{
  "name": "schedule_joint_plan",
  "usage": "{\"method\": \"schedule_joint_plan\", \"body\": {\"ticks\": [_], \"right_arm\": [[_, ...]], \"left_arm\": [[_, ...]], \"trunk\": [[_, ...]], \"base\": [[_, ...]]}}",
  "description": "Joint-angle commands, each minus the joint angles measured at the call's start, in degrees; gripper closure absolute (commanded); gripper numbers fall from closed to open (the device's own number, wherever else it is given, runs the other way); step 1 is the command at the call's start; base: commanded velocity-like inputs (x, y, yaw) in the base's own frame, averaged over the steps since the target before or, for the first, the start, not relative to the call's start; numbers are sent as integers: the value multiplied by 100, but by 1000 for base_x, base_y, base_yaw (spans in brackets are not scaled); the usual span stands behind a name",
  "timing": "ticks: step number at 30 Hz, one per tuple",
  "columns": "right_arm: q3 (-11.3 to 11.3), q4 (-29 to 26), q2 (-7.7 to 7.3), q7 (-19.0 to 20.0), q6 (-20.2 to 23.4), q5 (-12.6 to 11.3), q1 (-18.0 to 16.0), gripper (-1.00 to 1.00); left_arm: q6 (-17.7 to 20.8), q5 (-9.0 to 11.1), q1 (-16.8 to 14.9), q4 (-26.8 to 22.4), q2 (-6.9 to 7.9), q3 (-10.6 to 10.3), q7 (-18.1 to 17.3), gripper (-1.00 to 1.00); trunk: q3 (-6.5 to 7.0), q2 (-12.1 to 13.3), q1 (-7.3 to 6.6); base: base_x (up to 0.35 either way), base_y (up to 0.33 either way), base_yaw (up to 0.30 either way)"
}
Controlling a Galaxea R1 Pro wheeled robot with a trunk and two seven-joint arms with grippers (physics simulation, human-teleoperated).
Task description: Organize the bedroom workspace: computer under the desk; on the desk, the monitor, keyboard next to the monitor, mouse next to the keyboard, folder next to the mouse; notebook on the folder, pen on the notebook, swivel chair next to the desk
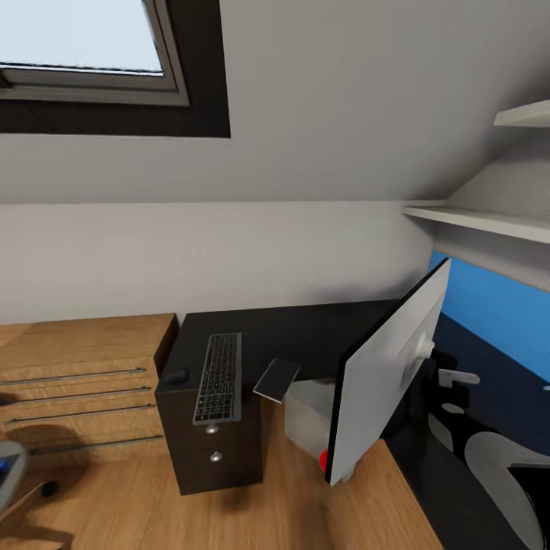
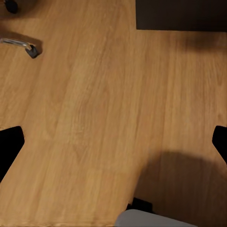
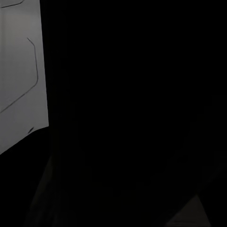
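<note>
Keyboard seen on desk, mouse at its 9 o'clock. Monitor tilted. Right gripper state cannot be told.

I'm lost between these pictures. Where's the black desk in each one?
Head view: black desk at centre, with the keyboard lying on it.
Left wrist view: probably the dark block beyond the floorboards.
Right wrist view: too dark to tell.
Shared landmark: the wooden floor, in the head and left wrist views.

The left gripper points down, its dark fingers spread wide (nothing between them).
</note>
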Motion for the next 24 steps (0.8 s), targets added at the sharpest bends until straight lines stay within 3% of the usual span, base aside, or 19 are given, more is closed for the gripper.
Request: {"method": "schedule_joint_plan", "body": {"ticks": [1,24], "right_arm": [[44,10,-1,2,-31,-83,-5,100],[44,10,0,2,-38,-80,-5,100]], "left_arm": [[-6,45,2,-11,2,-49,28,-100],[-9,45,2,-13,-6,-49,33,-100]], "trunk": [[-6,-5,-3],[-6,-5,-3]], "base": [[-336,0,0],[-336,0,0]]}}
